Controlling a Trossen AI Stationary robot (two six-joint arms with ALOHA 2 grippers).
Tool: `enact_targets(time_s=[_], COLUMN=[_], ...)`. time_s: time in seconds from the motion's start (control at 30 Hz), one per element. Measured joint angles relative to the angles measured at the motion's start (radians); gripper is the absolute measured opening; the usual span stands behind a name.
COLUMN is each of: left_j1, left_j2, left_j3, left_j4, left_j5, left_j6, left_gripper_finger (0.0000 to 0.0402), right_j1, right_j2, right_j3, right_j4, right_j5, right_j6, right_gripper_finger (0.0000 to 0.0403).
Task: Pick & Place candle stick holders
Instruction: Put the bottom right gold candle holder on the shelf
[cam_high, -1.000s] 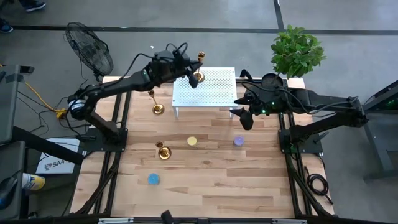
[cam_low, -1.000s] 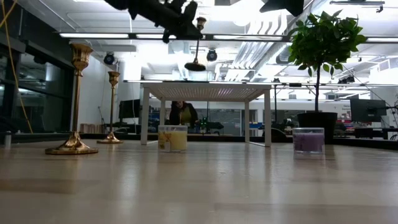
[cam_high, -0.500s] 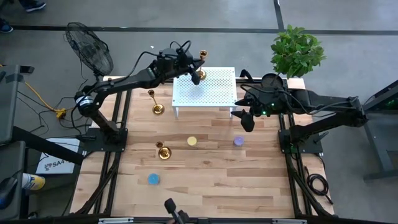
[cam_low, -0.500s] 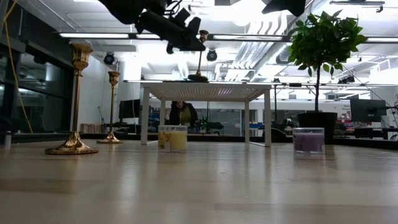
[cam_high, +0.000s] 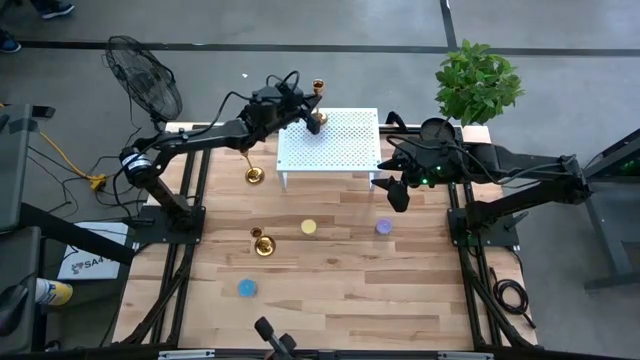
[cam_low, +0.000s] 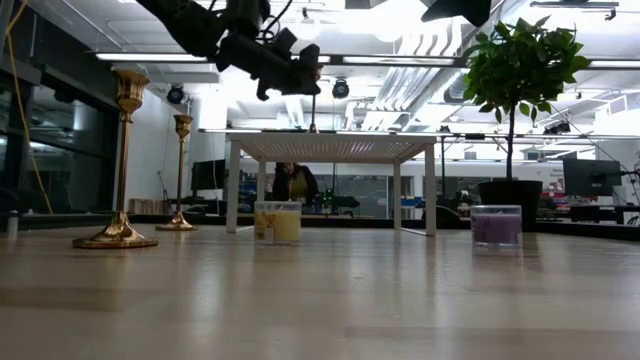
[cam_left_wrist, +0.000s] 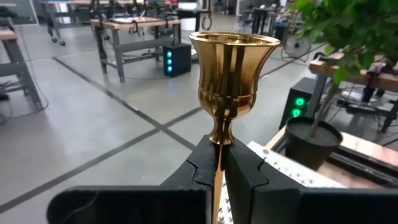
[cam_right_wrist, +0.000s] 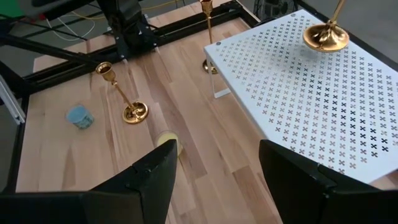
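Observation:
Three gold candle stick holders show. One (cam_high: 317, 105) is held just above the white perforated stand (cam_high: 345, 150), near its far left corner, with my left gripper (cam_high: 303, 104) shut on it; its cup (cam_left_wrist: 233, 68) fills the left wrist view. The second (cam_high: 249, 165) stands on its base on the table left of the stand. The third (cam_high: 261, 242) stands on its base near the table's middle left. My right gripper (cam_high: 397, 190) hangs open and empty over the table right of the stand's near right corner. My left gripper pinches the holder's thin stem (cam_left_wrist: 218, 155) just below the cup between its two fingers (cam_left_wrist: 205, 171). The fingers come from the table's left, slanting a little down, and lie across the stem. The holder is upright with its round base (cam_right_wrist: 324, 37) just above the white stand.
A yellow candle (cam_high: 308, 227), a purple candle (cam_high: 383, 227) and a blue candle (cam_high: 246, 288) sit on the wooden table. A potted plant (cam_high: 478, 80) stands at the far right corner and a fan (cam_high: 145, 75) beyond the far left corner.
My left gripper has gone down with the holder, staying shut on its stem. The holder hung clear above the white stand a second ago; now its base is just above the stand and it is more upright.

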Motion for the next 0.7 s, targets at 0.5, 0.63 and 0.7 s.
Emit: enact_targets(time_s=[0.5, 0.63, 0.7], left_j1=[0.012, 0.020, 0.020], left_j2=[0.000, 0.000, 0.000], left_j3=[-0.001, -0.001, -0.001], left_j4=[-0.031, -0.042, -0.042], left_j5=[-0.080, -0.075, -0.075], left_j6=[0.004, 0.000, -0.001], left_gripper_finger=[0.0008, 0.0008, 0.0008], right_j1=[0.000, 0.000, 0.000], right_j2=[0.000, 0.000, 0.000], right_j3=[0.000, 0.000, 0.000], right_j4=[0.000, 0.000, 0.000], right_j5=[0.000, 0.000, 0.000], right_j6=[-0.009, -0.013, -0.020], right_gripper_finger=[0.0222, 0.0222, 0.0222])
